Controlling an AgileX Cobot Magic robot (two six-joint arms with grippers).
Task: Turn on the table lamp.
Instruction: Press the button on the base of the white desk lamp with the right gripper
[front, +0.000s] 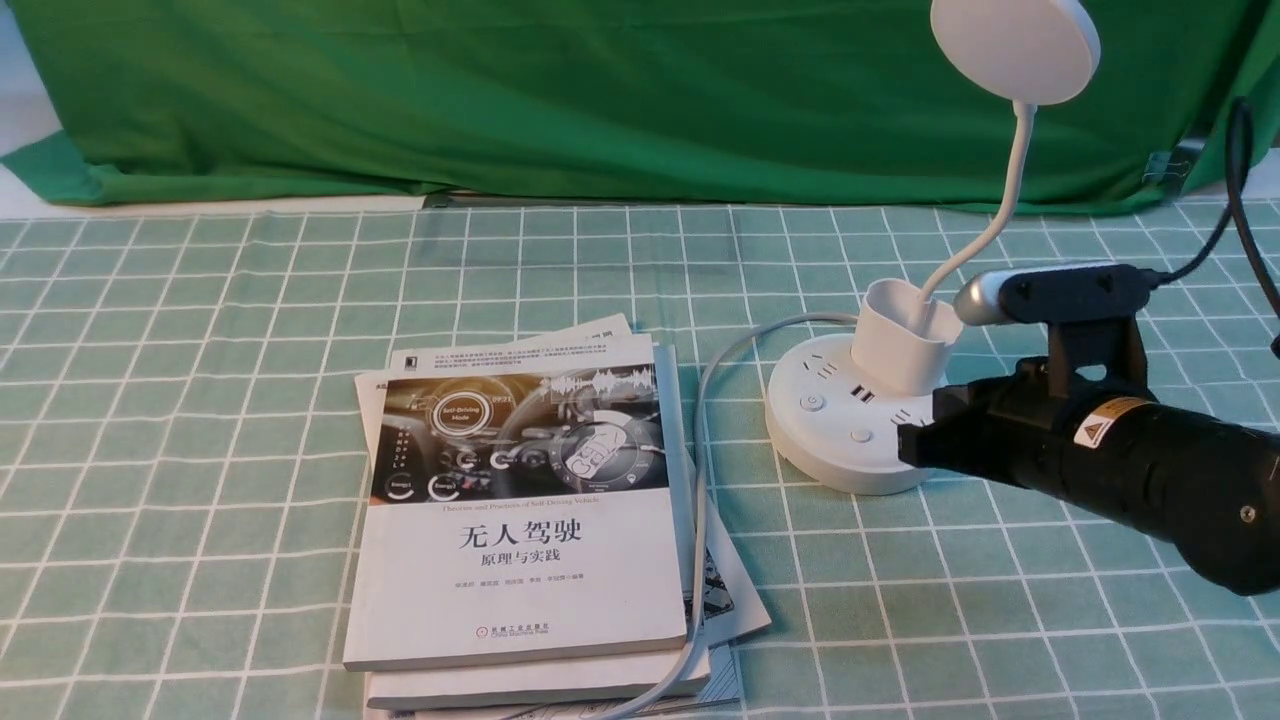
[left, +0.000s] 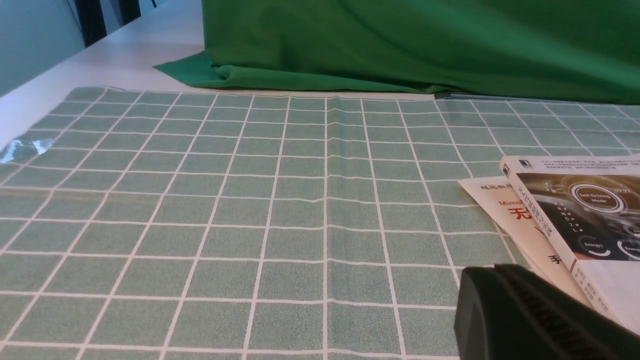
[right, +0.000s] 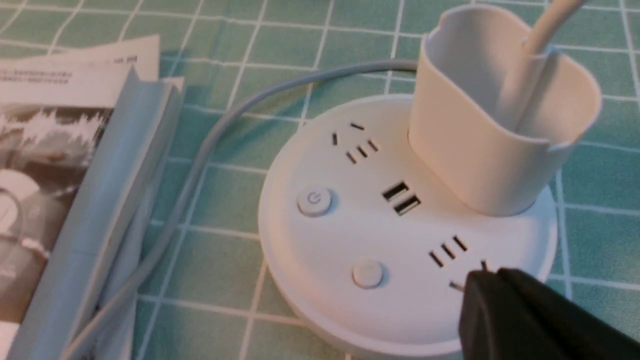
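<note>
Just right of the stack of books (front: 520, 520), we see the table lamp (front: 850, 430) standing upright on the green checked surface (front: 200, 400), with a narrow strip of cloth between the two. Its round base carries a power-marked button (front: 811, 403) on the side toward the books and a plain button (front: 861, 436) a little farther from them. The small cup (front: 900, 335) sits on the part of the base farthest from the books, and the thin neck (front: 1010, 190) rises out of it to the disc head (front: 1015, 45). A grey cable (front: 700, 450) leaves the base, curves toward the books and runs over their right edge. The right end effector (front: 915, 447) reaches in from the side of the lamp away from the books. Its jaws are fully closed with nothing between them, and its tip is over the rim of the base beside the plain button; we cannot tell whether it touches. Of the left end effector (left: 525, 315) we see only one dark finger near the books, but it is shut with nothing held.
</note>
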